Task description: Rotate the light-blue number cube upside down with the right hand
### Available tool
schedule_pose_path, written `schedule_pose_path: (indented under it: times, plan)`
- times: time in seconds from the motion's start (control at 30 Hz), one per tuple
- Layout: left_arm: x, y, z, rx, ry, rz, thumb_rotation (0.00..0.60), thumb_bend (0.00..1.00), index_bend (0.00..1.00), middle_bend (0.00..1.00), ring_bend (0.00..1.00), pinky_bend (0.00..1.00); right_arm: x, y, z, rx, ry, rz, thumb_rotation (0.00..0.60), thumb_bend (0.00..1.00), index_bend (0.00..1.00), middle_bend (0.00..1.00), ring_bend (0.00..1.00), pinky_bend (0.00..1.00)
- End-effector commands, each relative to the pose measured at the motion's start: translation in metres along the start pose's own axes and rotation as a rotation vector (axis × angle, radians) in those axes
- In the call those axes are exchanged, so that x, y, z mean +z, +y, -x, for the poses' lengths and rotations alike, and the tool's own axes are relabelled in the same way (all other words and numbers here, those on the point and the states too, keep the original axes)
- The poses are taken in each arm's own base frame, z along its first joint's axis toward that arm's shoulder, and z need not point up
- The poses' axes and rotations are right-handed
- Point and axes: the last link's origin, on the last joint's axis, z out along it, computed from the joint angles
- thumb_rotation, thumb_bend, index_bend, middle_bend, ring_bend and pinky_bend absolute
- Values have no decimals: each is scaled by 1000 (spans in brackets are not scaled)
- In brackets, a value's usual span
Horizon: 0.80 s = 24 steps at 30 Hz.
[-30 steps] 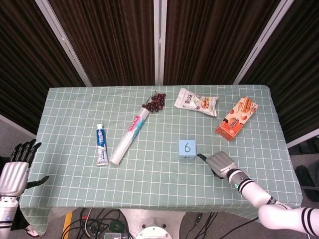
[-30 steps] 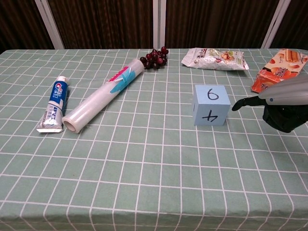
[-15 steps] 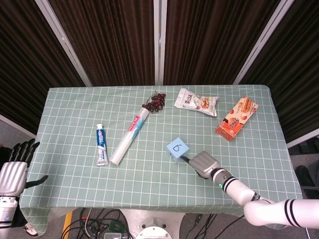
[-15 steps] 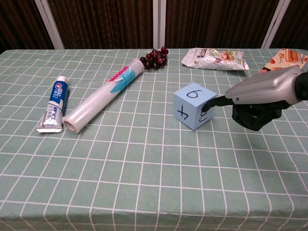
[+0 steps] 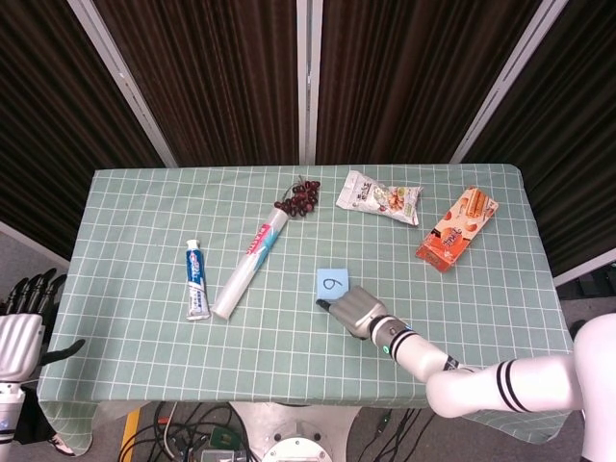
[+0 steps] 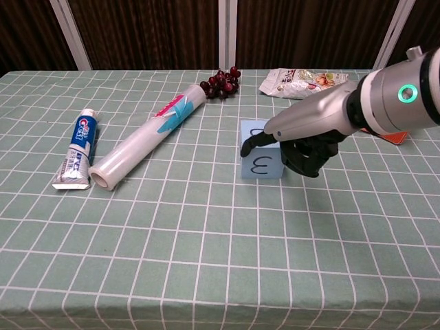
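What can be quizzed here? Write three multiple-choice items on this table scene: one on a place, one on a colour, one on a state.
1. Where does the toothpaste lie?
A. left of the film roll
B. beside the grapes
C. on the cube

2. What colour is the cube?
A. red
B. light blue
C. yellow

3. What is the right hand doing?
A. resting off the table
B. holding the snack bag
C. touching the cube

Key: 1 A, the tube sits just left of the roll. 2 B, its faces are pale blue. 3 C, a finger reaches across its front.
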Motion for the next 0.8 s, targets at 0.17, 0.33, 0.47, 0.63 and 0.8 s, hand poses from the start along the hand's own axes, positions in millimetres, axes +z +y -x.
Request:
schedule_pose_path:
  times: [0.17, 0.33, 0.47, 0.63, 0.8]
  plan:
    - [-2, -4, -2, -3, 9, -10, 600, 0, 70, 0, 0, 1, 17, -8, -15, -54, -61, 46, 600, 1000, 0, 924, 825, 723]
    - [-3, -6, -2, -6, 7, -14, 600, 0, 70, 0, 0, 1, 22, -4, -25, -56, -71, 92, 600, 1000, 0, 924, 825, 723]
    - [-3, -6, -2, -6, 9, -14, 600, 0, 70, 0, 0, 1, 28, 3, -32, -43, -76, 124, 600, 1000, 0, 924, 825, 723]
    - [-3, -7, -4, -5, 11, -18, 600, 0, 70, 0, 0, 1, 34, 11, -40, -29, -80, 148, 600, 1000, 0, 924, 825, 723]
    - [-3, -9, -5, -3, 13, -22, 600, 0, 70, 0, 0, 1, 41, 16, -47, -15, -85, 164, 600, 1000, 0, 924, 825, 723]
